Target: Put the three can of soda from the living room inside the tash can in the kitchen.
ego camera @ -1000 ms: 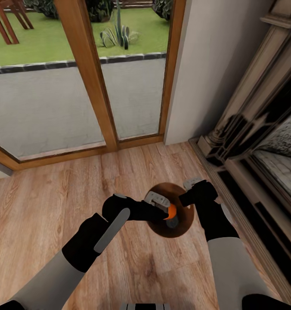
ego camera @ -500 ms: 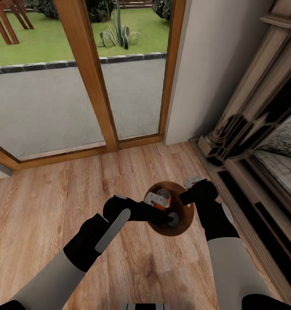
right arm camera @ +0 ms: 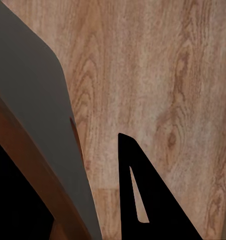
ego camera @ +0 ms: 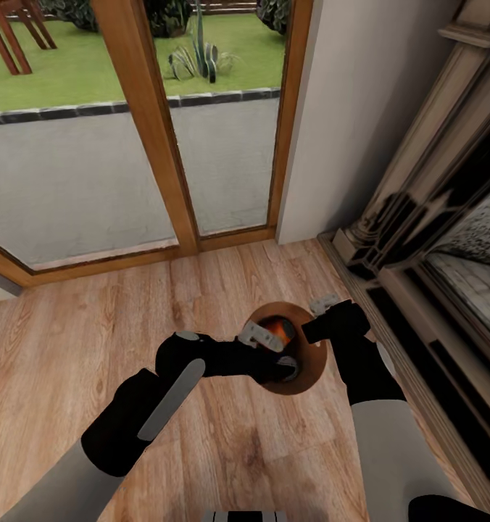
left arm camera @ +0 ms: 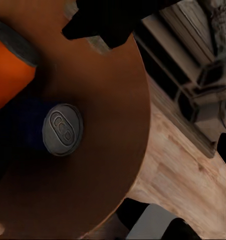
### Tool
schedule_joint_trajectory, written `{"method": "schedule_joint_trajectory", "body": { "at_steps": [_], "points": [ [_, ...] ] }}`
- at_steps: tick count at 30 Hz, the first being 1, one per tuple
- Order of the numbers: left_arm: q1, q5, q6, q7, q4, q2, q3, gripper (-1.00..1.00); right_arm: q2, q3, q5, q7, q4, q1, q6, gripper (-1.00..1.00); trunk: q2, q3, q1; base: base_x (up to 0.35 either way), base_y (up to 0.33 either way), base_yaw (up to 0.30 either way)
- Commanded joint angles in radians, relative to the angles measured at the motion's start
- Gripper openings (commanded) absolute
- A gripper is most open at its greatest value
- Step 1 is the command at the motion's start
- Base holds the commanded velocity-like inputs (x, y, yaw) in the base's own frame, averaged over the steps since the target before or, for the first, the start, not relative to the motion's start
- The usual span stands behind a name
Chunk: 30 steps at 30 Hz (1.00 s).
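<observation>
The trash can [ego camera: 314, 371], grey outside and brown inside, stands on the wood floor in front of me. An orange soda can [ego camera: 276, 330] lies inside it by the far wall. Beside it stands the dark blue can [ego camera: 289, 365], grey top up. In the left wrist view the orange can [left arm camera: 10, 70] and the blue can's top [left arm camera: 62, 129] sit on the brown bottom [left arm camera: 107, 100]. My left gripper [ego camera: 269, 349] hovers open over the bin's mouth, holding nothing. My right gripper [ego camera: 322, 313] is shut on the bin's rim, one finger [right arm camera: 143, 195] outside the grey wall [right arm camera: 37, 100].
A stone fireplace [ego camera: 433, 217] runs along the right, close to my right arm. Wood-framed glass doors [ego camera: 151, 145] and a white wall [ego camera: 346, 109] stand ahead. Bare plank floor [ego camera: 71, 341] stretches to the left.
My left gripper opened and let go of the orange can, which dropped into the bin. The left arm then drew back a little toward the left.
</observation>
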Motion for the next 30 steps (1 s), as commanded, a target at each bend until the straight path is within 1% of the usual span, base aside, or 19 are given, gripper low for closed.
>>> {"method": "schedule_joint_trajectory", "body": {
  "at_steps": [1,3,4,5,6,9,11,12,13,14,16,18,19,20,22,23,25,26,30],
  "points": [
    [0.003,-0.010,0.002,-0.034,-0.006,0.010,0.001,1.00,0.001,-0.003,-0.008,0.011,-0.001,-0.001,0.007,-1.00,0.000,0.000,0.000,0.000,0.000,0.000],
    [0.010,-0.010,0.000,-0.114,-0.017,0.043,0.011,1.00,0.000,-0.005,-0.008,0.011,0.000,-0.001,0.007,-1.00,0.000,0.000,0.000,0.000,0.000,0.000],
    [0.014,-0.009,-0.004,-0.221,-0.023,0.096,0.073,1.00,-0.002,-0.008,-0.008,0.012,0.005,-0.001,0.007,-1.00,0.000,0.000,0.000,0.000,0.000,0.000],
    [0.015,-0.009,-0.007,-0.247,-0.024,0.109,0.098,1.00,-0.003,-0.008,-0.008,0.012,0.007,-0.001,0.007,-1.00,0.000,0.000,0.000,0.000,0.000,0.000],
    [0.016,-0.009,-0.014,-0.297,-0.026,0.133,0.151,1.00,-0.003,-0.009,-0.008,0.012,0.010,-0.001,0.007,-1.00,0.000,0.000,0.000,0.000,0.000,0.000],
    [0.021,-0.010,-0.025,-0.363,-0.026,0.168,0.226,1.00,-0.004,-0.010,-0.009,0.012,0.013,-0.001,0.007,-1.00,0.000,0.000,0.000,0.000,0.000,0.000],
    [0.046,-0.009,-0.051,-0.436,-0.026,0.225,0.337,1.00,-0.004,-0.010,-0.009,0.012,0.016,-0.001,0.007,-1.00,0.000,0.000,0.000,0.000,0.000,0.000],
    [0.071,-0.012,-0.091,-0.488,-0.023,0.275,0.483,1.00,-0.005,-0.011,-0.009,0.012,0.017,-0.001,0.007,-1.00,0.000,0.000,0.000,0.000,0.000,0.000],
    [0.079,-0.014,-0.099,-0.496,-0.021,0.283,0.518,1.00,-0.006,-0.011,-0.009,0.012,0.017,-0.001,0.007,-1.00,0.000,0.000,0.000,0.000,0.000,0.000],
    [0.095,-0.017,-0.110,-0.505,-0.019,0.295,0.581,1.00,-0.006,-0.012,-0.010,0.012,0.017,-0.001,0.007,-1.00,0.000,0.000,0.000,0.000,0.000,0.000],
    [0.111,-0.025,-0.119,-0.509,-0.016,0.302,0.628,1.00,-0.007,-0.012,-0.010,0.012,0.017,-0.001,0.007,-1.00,0.000,0.000,0.000,0.000,0.000,0.000],
    [0.129,-0.058,-0.133,-0.510,-0.012,0.309,0.677,1.00,-0.007,-0.015,-0.011,0.012,0.017,-0.001,0.007,-1.00,0.000,0.000,0.000,0.000,0.000,0.000],
    [0.137,-0.087,-0.152,-0.504,-0.009,0.310,0.705,1.00,-0.007,-0.016,-0.012,0.012,0.017,-0.001,0.007,-1.00,0.000,0.000,0.000,0.000,0.000,0.000],
    [0.167,-0.137,-0.211,-0.463,0.009,0.303,0.762,1.00,-0.008,-0.020,-0.016,0.012,0.017,-0.001,0.007,-1.00,0.000,0.000,0.000,0.000,0.000,0.000],
    [0.215,-0.157,-0.280,-0.422,0.036,0.294,0.787,1.00,-0.010,-0.028,-0.018,0.013,0.017,0.000,0.007,-1.00,0.000,0.000,0.000,0.000,0.000,0.000],
    [0.250,-0.165,-0.343,-0.397,0.057,0.288,0.796,1.00,-0.010,-0.051,-0.018,0.015,0.017,0.000,0.007,-1.00,0.000,0.000,0.000,0.000,0.000,0.000],
    [0.279,-0.172,-0.399,-0.378,0.075,0.283,0.801,1.00,-0.010,-0.076,-0.017,0.017,0.017,0.000,0.007,-1.00,0.000,0.000,0.000,0.000,0.000,0.000],
    [0.313,-0.178,-0.473,-0.355,0.106,0.279,0.805,1.00,-0.011,-0.106,-0.016,0.020,0.018,0.001,0.007,-1.00,0.000,0.000,0.000,0.000,0.000,0.000],
    [0.370,-0.184,-0.656,-0.335,0.212,0.276,0.808,1.00,-0.014,-0.138,-0.015,0.026,0.054,-0.004,0.007,-1.00,0.000,0.000,0.000,0.000,0.000,0.000]
  ]
}}
